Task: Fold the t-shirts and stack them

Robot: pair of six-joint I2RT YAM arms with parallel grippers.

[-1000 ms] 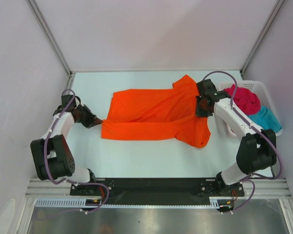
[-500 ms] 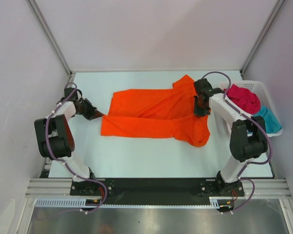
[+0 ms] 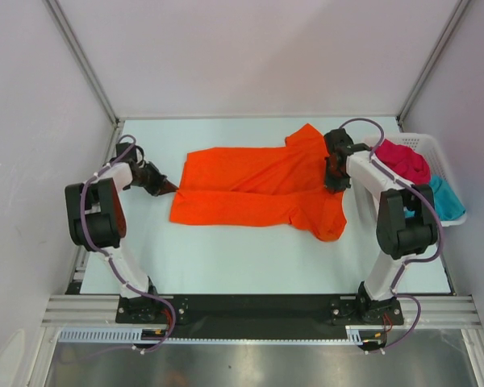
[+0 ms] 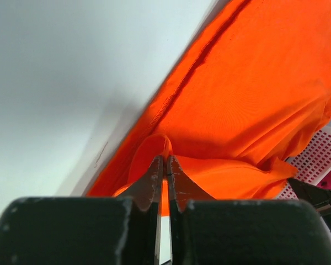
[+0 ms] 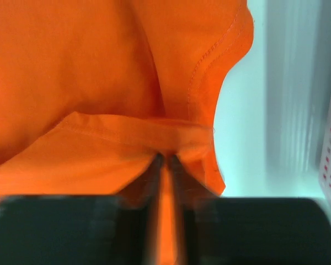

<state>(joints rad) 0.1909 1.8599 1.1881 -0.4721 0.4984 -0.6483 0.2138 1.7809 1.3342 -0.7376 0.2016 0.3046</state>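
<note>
The orange t-shirt [image 3: 250, 189] lies partly folded across the middle of the table, collar end to the right. My left gripper [image 3: 166, 186] sits low at its left hem, jaws shut on a pinch of the orange cloth [image 4: 166, 160]. At the shirt's right end, near the collar, my right gripper [image 3: 332, 179] has its narrow jaws closed on a folded orange hem [image 5: 164, 159]. The red t-shirt [image 3: 403, 161] and the teal t-shirt [image 3: 444, 197] lie bunched in the basket.
A white lattice basket [image 3: 426, 143] stands at the table's right edge, close behind my right arm; its wall shows in the left wrist view as a basket [image 4: 320, 160]. Enclosure walls and metal posts border the table on the left, back and right.
Both arms have folded back toward the far side, carrying their grippers a little. The shirt's left hem has shifted slightly right. The right grip on the orange cloth looks a touch looser.
</note>
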